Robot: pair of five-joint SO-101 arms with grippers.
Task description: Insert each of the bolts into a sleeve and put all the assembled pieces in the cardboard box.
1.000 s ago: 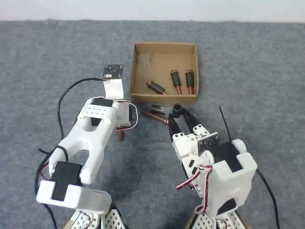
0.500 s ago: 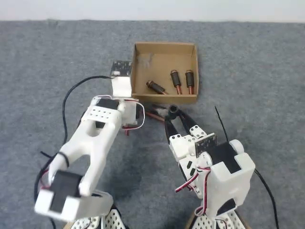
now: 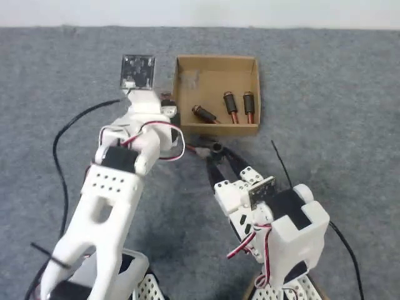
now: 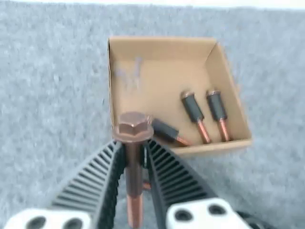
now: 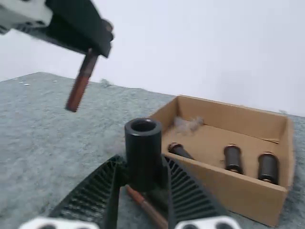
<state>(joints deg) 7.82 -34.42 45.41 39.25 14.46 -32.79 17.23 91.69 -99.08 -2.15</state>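
We see the left gripper clamped on a copper bolt, held just left of the cardboard box in the high view's upper centre. The right gripper grips a black sleeve upright, just below the box's front wall. Three assembled pieces lie inside the box. Another bolt lies on the grey carpet beside the sleeve.

Three assembled pieces lie in the cardboard box, all toward its near wall: two side by side at the box's right, one aslant nearer its left. Just before that near wall the right gripper holds a sleeve upright, with a loose bolt lying on the tabletop beside it. Off the box's left wall, the left gripper holds a bolt above the tabletop.
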